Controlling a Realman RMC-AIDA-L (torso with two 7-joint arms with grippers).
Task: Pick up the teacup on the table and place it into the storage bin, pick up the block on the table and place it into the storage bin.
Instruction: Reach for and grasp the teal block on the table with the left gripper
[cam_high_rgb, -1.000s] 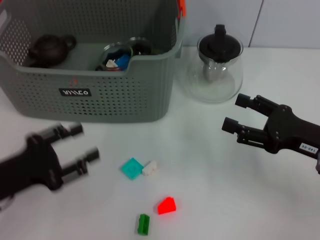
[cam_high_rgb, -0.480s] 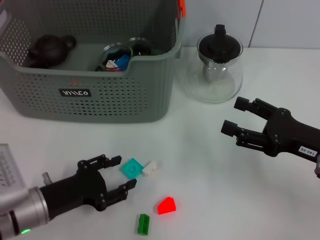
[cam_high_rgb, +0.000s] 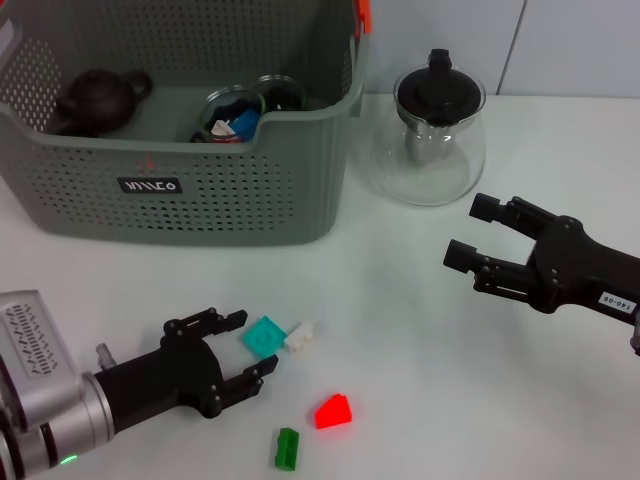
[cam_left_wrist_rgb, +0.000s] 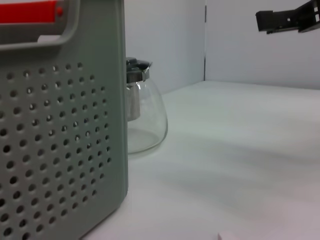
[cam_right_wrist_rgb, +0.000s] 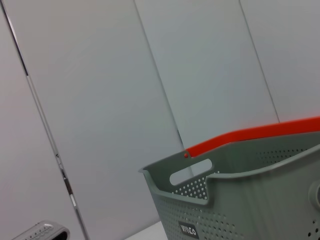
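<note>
Left gripper (cam_high_rgb: 243, 346) low over the table (cam_high_rgb: 420, 400), fingers spread wide, empty, tips just beside the teal block (cam_high_rgb: 264, 336). White block (cam_high_rgb: 300, 336) touches the teal one on its right side. Red block (cam_high_rgb: 333, 411) and green block (cam_high_rgb: 287, 448) lie nearer the front edge, apart from each other. Right gripper (cam_high_rgb: 473, 232) hovers at the right, fingers wide apart, holding nothing, near the glass teapot (cam_high_rgb: 433, 135). Storage bin (cam_high_rgb: 180, 190) stands at back left, orange handle (cam_high_rgb: 362, 14) on its rim; inside sit a dark teapot (cam_high_rgb: 98, 97) and glass teacups (cam_high_rgb: 236, 110) with small coloured pieces. Tabletop plain white, smooth. Pale panelled wall (cam_right_wrist_rgb: 100, 100) behind.
</note>
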